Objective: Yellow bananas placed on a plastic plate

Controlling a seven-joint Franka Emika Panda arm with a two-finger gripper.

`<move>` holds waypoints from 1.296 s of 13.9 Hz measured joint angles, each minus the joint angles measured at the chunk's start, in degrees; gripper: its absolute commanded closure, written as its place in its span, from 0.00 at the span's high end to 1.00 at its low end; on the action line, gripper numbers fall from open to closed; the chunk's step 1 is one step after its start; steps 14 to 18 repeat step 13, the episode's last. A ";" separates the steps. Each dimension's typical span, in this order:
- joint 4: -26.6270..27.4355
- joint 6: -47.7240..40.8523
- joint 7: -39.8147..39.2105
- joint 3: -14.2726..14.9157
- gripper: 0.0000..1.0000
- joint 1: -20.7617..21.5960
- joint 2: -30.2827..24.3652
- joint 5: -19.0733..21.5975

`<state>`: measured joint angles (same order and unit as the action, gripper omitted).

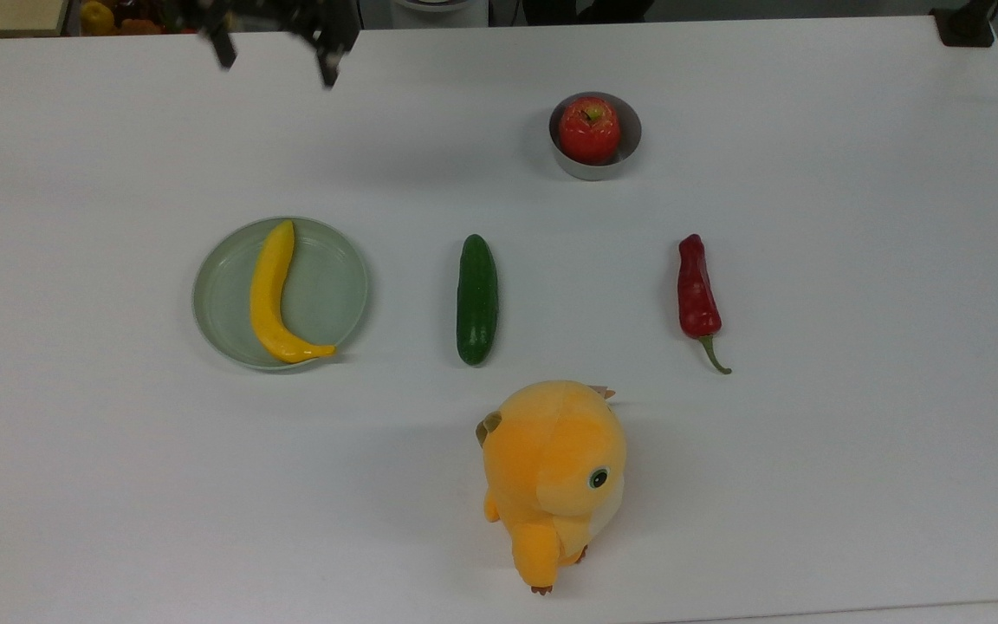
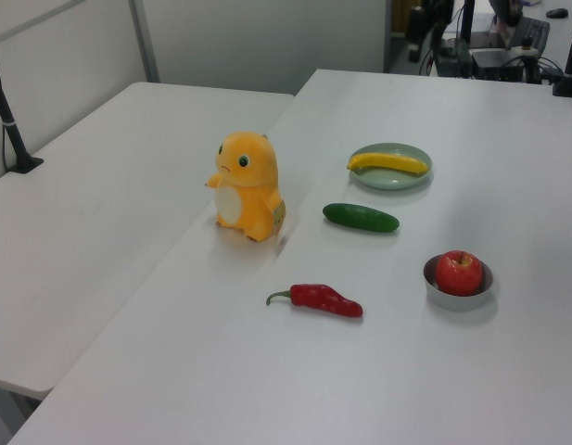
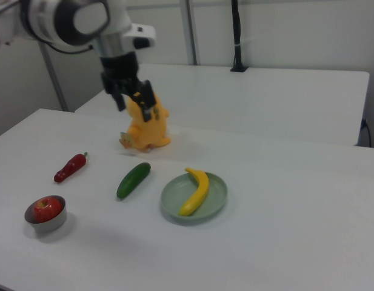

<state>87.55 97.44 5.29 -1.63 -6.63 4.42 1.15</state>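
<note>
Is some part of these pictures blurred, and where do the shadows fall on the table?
Top view: the gripper at the upper edge is smeared by motion blur, while the banana and the plate are sharp. Right view: the gripper is slightly soft, and the plush toy behind it is too. Left view: faint, soft shadows lie beside the cucumber and the bowl.
</note>
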 measured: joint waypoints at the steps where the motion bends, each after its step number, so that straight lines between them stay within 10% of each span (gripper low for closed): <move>1: 0.07 -3.16 0.16 0.00 1.00 1.08 -2.08 0.49; 8: 4.59 -5.41 0.57 3.80 1.00 14.99 -6.90 0.73; 18: 5.12 -2.26 -2.91 4.92 1.00 15.27 -4.48 0.73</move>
